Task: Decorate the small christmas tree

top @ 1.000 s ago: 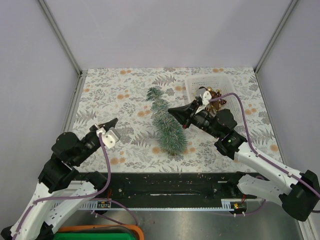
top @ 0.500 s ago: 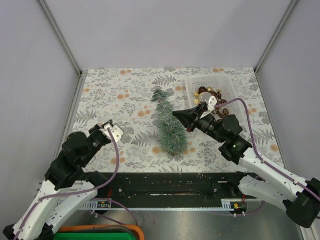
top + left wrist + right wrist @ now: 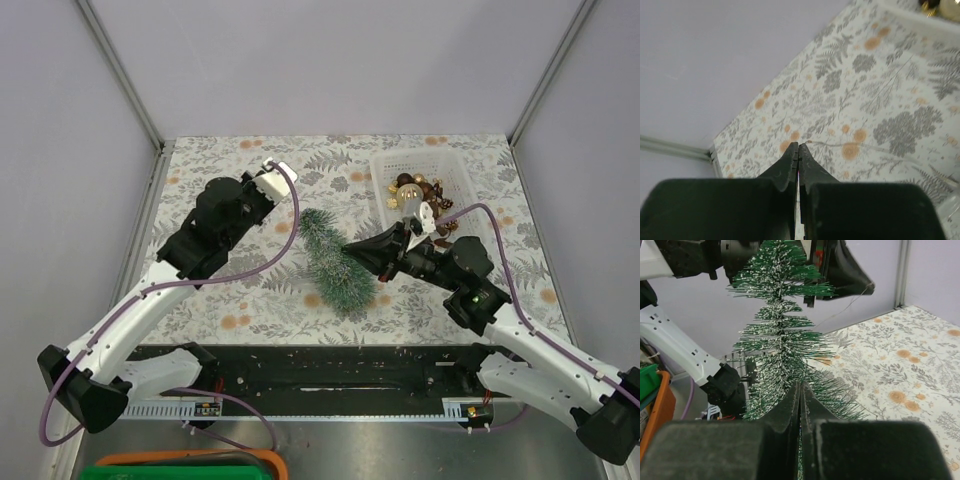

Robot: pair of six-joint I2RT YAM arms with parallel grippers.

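The small christmas tree (image 3: 334, 260) has frosted green bristles and stands upright on the floral cloth. It fills the right wrist view (image 3: 780, 325). My right gripper (image 3: 352, 247) is shut on its bristles at mid-height, its fingertips (image 3: 794, 390) buried in them. My left gripper (image 3: 284, 172) is raised just behind and left of the tree's tip; it shows as a black shape in the right wrist view (image 3: 842, 270). It is shut (image 3: 798, 145), with a thin wire (image 3: 875, 148) trailing from its tips across the cloth.
A white basket (image 3: 461, 166) with gold and brown baubles (image 3: 414, 184) stands at the back right, its corner in the left wrist view (image 3: 900, 11). Grey walls close the back and sides. A black rail (image 3: 340, 365) runs along the near edge.
My left arm swung from the near left up to the back, beside the tree's tip. The tree's tip moved right and nearer, and it looks shorter from above. My right gripper shifted slightly nearer.
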